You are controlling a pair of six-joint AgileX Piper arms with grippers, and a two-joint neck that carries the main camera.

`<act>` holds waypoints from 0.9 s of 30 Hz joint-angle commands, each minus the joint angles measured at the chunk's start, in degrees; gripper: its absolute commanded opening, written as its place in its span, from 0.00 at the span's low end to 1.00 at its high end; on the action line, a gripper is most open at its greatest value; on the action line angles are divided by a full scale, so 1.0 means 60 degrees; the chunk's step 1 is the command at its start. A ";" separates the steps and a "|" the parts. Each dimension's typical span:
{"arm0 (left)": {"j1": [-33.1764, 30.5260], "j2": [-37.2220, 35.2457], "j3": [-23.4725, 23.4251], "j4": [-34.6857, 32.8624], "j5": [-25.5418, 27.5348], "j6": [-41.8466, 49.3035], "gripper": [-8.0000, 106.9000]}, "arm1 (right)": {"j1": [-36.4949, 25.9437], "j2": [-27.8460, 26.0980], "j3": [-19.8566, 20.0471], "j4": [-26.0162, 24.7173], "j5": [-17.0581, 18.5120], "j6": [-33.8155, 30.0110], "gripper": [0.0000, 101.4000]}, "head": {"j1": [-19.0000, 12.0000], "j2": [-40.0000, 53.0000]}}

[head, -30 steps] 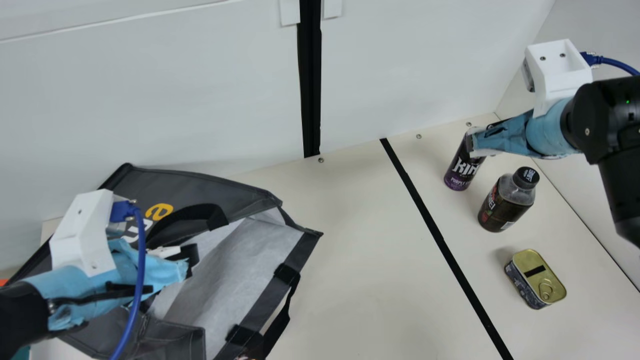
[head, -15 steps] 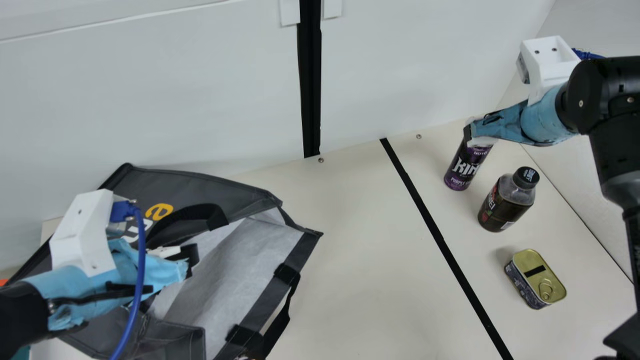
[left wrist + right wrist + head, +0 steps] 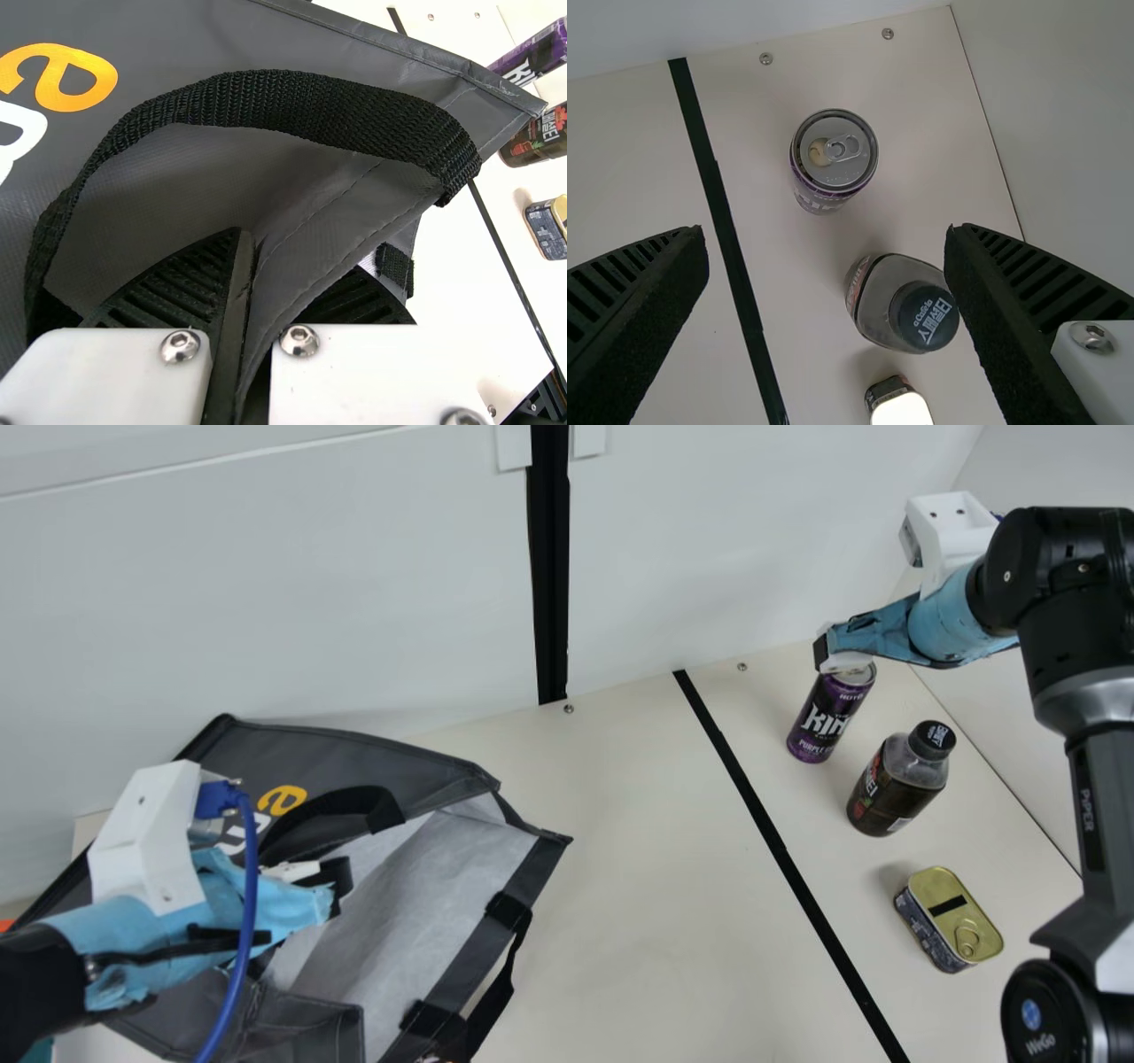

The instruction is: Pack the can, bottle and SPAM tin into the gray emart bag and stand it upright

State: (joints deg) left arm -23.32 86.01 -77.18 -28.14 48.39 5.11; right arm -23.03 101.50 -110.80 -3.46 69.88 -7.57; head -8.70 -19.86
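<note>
Bag (image 3: 425, 903) in left pincer (image 3: 330, 902), right (image 3: 829, 657) agape

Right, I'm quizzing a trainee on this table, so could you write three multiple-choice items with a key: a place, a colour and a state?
1. Where does the bottle stand?
A) Inside the bag
B) Between the can and the tin
C) Left of the black line

2. What colour is the tin's top?
A) Gold
B) Red
C) Purple

3. How is the right tool?
A) Shut on the can
B) Shut on nothing
C) Open

Key:
1 B: the main view shows the can on one side of it, the tin on the other.
2 A: the top with the pull ring is gold.
3 C: its fingers stand wide apart.
</note>
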 commanded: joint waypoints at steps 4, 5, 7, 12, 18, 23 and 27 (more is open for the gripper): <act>0.0000 0.0000 0.0000 0.0000 0.0000 0.0000 0.00 | -0.0107 0.0449 -0.0286 0.0114 0.0003 -0.0150 0.94 | -0.0216 -0.0023; 0.0000 0.0000 0.0000 0.0000 0.0000 0.0000 0.00 | -0.0126 0.0540 -0.0341 0.0132 0.0003 -0.0180 0.94 | -0.0216 -0.0023; 0.0000 0.0000 0.0000 0.0000 0.0000 0.0000 0.00 | -0.0158 0.0717 -0.0445 0.0164 0.0003 -0.0235 0.94 | -0.0216 -0.0023; 0.0000 0.0000 0.0000 0.0000 0.0000 0.0000 0.00 | -0.0223 0.1159 -0.0697 0.0244 0.0003 -0.0355 0.94 | -0.0216 -0.0023; 0.0000 0.0000 0.0000 0.0000 0.0000 0.0000 0.00 | -0.0285 0.1668 -0.0975 0.0358 0.0003 -0.0472 0.94 | -0.0216 -0.0023; 0.0000 0.0000 0.0000 0.0000 0.0000 0.0000 0.00 | -0.0340 0.2074 -0.1190 0.0482 0.0003 -0.0540 0.94 | -0.0216 -0.0023; 0.0000 0.0000 0.0000 0.0000 0.0000 0.0000 0.00 | -0.0380 0.2375 -0.1335 0.0586 0.0003 -0.0588 0.94 | -0.0216 -0.0023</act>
State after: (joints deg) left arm -23.32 86.01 -77.18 -28.14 48.39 5.11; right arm -25.26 115.33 -118.64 0.00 69.78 -10.97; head -8.70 -19.86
